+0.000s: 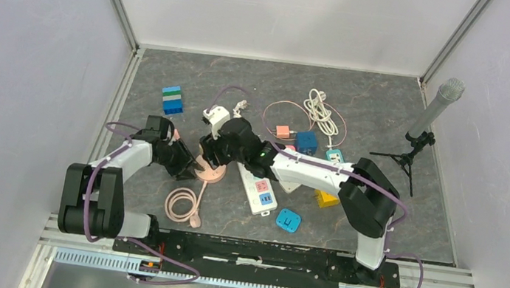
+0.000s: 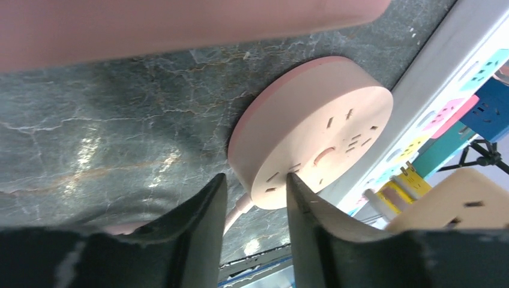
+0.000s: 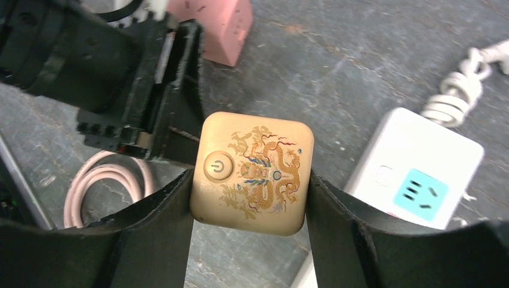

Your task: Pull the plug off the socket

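Bright, even overhead light leaves only soft shadows on the dark stone-patterned tabletop. Glare streaks it in the left wrist view, where a near pink shape at the top blurs. The gold plug looks sharp.

A microphone on a small black tripod stands at the far right of the grey table. A stack of coloured blocks sits far left. A coiled white cable lies at the back, a blue cube and a small pink cube near it. A white power strip, a yellow block and a flat blue square lie nearer
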`<state>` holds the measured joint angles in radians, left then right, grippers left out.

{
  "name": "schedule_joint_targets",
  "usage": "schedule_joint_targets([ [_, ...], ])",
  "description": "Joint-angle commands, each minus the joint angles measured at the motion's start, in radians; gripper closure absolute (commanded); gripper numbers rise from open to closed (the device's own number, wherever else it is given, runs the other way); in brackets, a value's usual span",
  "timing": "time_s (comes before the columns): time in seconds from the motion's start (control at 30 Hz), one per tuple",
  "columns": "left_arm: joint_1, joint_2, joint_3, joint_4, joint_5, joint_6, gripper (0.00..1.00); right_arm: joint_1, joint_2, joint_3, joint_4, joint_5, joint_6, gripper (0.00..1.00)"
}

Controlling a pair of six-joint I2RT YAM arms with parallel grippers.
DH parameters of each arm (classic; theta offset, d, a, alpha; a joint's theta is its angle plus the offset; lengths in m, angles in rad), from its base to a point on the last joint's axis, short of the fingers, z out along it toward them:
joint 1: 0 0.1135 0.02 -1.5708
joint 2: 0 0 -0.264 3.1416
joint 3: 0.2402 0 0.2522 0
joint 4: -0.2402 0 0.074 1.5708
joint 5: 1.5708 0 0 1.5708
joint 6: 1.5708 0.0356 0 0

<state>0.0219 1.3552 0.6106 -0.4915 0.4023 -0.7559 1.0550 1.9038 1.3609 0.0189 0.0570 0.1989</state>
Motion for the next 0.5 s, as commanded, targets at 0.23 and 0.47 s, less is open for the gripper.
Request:
schedule_joint_targets([
  [0.23, 0.001, -0.043, 0.189, -0.125, -0.050, 0.089, 0.24, -0.097, -0.225, -0.063, -0.045, 0.005, 0.013, 1.00],
  [0.47, 0.000, -0.096, 0.345, -0.275, -0.173, 0.162, 0.00, -0.089, -0.267, -0.152, -0.116, -0.250, -0.093, 0.98],
])
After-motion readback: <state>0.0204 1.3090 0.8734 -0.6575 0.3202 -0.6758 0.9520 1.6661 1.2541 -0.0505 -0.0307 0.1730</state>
